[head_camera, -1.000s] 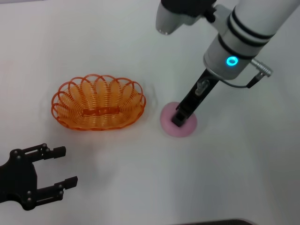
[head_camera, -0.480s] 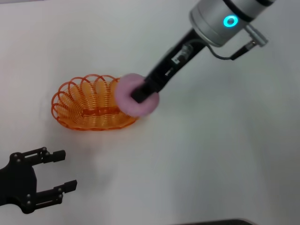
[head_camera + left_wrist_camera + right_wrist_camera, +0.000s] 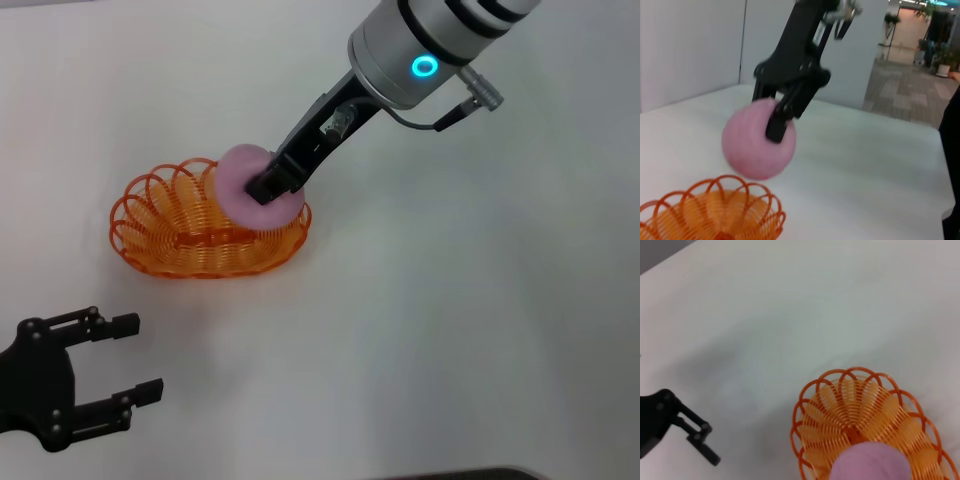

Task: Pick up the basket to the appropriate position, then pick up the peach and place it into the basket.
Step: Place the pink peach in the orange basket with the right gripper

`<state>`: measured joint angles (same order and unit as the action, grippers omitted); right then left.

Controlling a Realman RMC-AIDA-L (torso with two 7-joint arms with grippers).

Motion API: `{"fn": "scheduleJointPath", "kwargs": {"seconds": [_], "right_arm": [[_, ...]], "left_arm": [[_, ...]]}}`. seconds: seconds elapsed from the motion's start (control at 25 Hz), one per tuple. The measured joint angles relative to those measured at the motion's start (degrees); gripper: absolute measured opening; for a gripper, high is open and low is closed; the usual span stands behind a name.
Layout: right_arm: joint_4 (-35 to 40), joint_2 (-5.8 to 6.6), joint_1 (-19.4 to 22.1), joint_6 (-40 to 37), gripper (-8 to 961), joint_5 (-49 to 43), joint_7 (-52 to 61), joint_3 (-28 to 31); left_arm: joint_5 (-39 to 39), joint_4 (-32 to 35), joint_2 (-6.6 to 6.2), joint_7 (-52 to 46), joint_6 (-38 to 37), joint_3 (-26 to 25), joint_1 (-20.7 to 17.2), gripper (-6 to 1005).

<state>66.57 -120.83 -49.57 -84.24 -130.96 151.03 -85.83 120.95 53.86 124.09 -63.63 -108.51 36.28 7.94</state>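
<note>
Peach (image 3: 759, 139) clears basket (image 3: 715, 212) (side-on).

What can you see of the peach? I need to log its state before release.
The peach is a round, smooth, pale-pink ball, matte like foam or plastic; no leaf mark shows. The right hand grips it, one dark finger pressed down its side. In the left wrist view it hangs clear above the orange wire basket, over its right end, touching nothing but that hand.

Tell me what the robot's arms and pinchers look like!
The right arm is a fat silver-white tube with black bands, a glowing blue-green ring light and a thin grey cable. Its right gripper is black, long and skinny. The left gripper is black too, with two straight fingers dotted with little screws.
</note>
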Motion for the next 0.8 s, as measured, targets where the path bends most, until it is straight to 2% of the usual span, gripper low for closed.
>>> {"fn": "scheduleJointPath", "kwargs": {"seconds": [0.52,0.76,0.8], "right_arm": [[-4.31,0.23,-0.79,4.37,262,0.38,-1.78,-1.26],[-4.70,0.26,-0.82,5.72,493,0.50,-2.13,-1.73],[-4.70,0.25,-0.72,5.96,555,0.51,-2.15,-1.73]], "left_arm": [[0.15,0.36,-0.08,0.00,-0.33,-0.86,0.12,708],[-0.03,0.16,-0.08,-0.01,-0.58,-0.85,0.08,708],[0.00,0.16,-0.08,-0.16,-0.60,-0.86,0.08,708]]}}
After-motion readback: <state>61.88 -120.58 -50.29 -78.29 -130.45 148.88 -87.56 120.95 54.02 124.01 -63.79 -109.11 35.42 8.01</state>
